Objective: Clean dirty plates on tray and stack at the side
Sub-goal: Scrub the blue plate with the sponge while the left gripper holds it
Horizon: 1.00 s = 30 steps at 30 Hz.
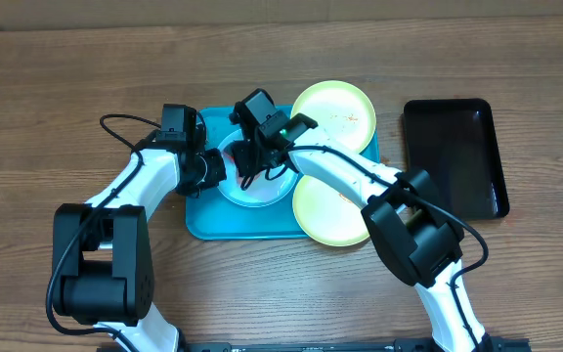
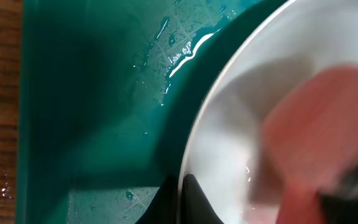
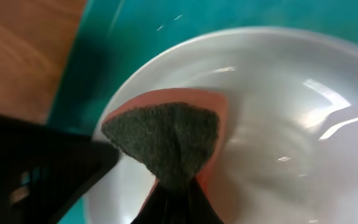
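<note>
Between the right gripper's (image 1: 250,156) closed fingers a folded sponge (image 3: 166,134) is pinched, low over the white plate (image 3: 278,124), which lies directly beneath it inside the tray (image 1: 203,223). At that plate's left rim sits the left gripper (image 1: 213,168), the nearer arm for steadying; whether it clamps the rim I cannot tell.

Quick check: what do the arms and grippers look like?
The left arm and right arm have white tubular links, bulky black joint housings, and a thin black cable looping along each. The left gripper and right gripper are black. No markings legible.
</note>
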Each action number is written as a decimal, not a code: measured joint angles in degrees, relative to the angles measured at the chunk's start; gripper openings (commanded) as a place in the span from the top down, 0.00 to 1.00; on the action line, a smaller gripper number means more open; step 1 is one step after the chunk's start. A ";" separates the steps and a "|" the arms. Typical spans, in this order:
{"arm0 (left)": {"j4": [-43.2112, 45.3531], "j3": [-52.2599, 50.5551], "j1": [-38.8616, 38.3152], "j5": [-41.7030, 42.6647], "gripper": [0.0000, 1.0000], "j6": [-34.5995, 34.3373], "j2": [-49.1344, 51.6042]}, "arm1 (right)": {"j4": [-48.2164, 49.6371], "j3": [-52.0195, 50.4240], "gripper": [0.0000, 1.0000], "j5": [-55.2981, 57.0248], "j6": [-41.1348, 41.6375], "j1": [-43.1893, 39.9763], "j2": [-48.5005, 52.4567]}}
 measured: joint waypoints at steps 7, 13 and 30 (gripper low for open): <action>-0.02 0.00 0.00 -0.02 0.96 0.00 0.00 | -6.34 0.00 0.96 -3.56 3.74 0.35 0.00; -0.02 0.00 0.00 0.00 0.96 0.00 0.00 | -12.20 0.00 0.96 -1.40 4.66 0.37 0.00; -0.07 0.00 -0.04 0.20 0.96 0.00 0.00 | 0.26 0.09 0.96 30.71 4.11 0.59 0.00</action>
